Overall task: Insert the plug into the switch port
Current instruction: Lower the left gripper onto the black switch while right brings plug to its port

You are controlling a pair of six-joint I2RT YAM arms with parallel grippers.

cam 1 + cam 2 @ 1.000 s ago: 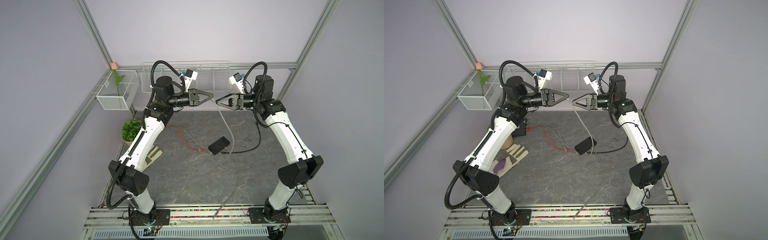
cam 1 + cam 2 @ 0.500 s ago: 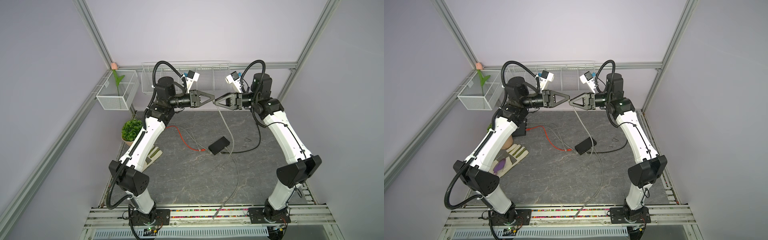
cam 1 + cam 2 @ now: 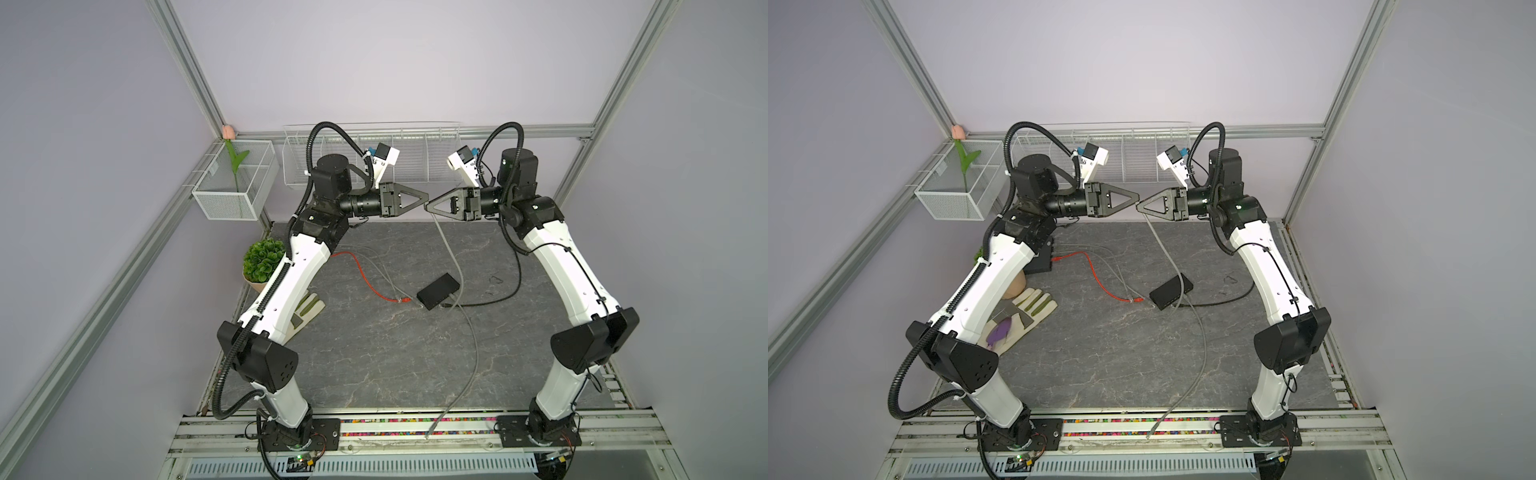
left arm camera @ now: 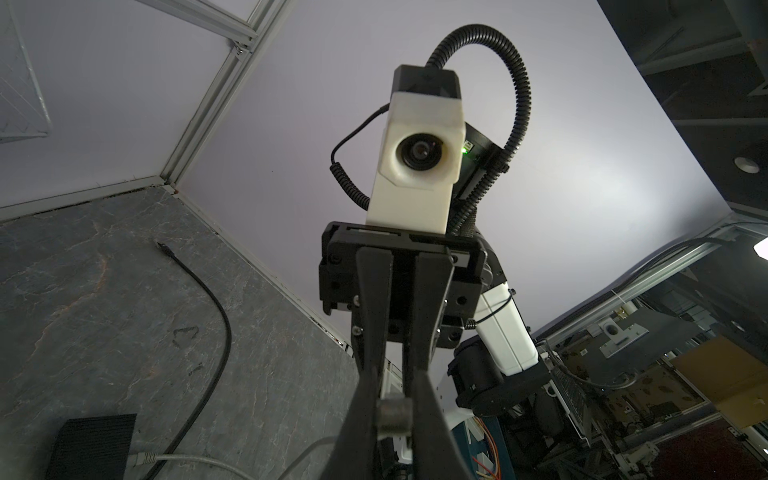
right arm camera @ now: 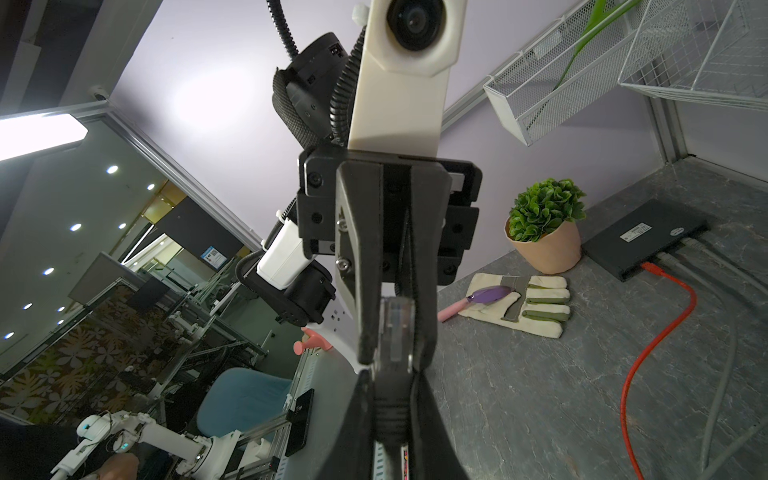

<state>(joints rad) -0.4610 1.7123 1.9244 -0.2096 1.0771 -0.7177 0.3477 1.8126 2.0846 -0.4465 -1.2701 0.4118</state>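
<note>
**Top views.** In both top views the left gripper (image 3: 425, 195) and the right gripper (image 3: 428, 206) are raised above the back of the surface (image 3: 374, 365). They meet tip to tip, touching or very nearly so. A grey cable (image 3: 451, 253) hangs from the meeting point, drops past the black switch (image 3: 438, 291) lying mid-surface, and ends near it. A red cable (image 3: 361, 274) ends just left of the switch. A black cable (image 3: 500, 296) reaches its near side. The state of either set of jaws cannot be read from these views.

**Right wrist view.** The clear plug (image 5: 397, 328) is in the air between the two grippers, well above the switch and not in any port. The right jaws are closed against the black boot directly behind the clear body, pinching it. The left jaws stand narrowly on either side of the clear body. Whether they press it or only flank it cannot be told. On the surface beyond lie a potted plant (image 5: 544, 216), a work glove (image 5: 528, 305) and a black box (image 5: 644, 237) with the red cable plugged into it.

**Left wrist view.** A small grey end of the plug sits between the left jaws, which are only narrowly apart; contact cannot be confirmed. The right jaws face them and are drawn nearly together just beyond. A corner of the switch shows on the surface below.
</note>
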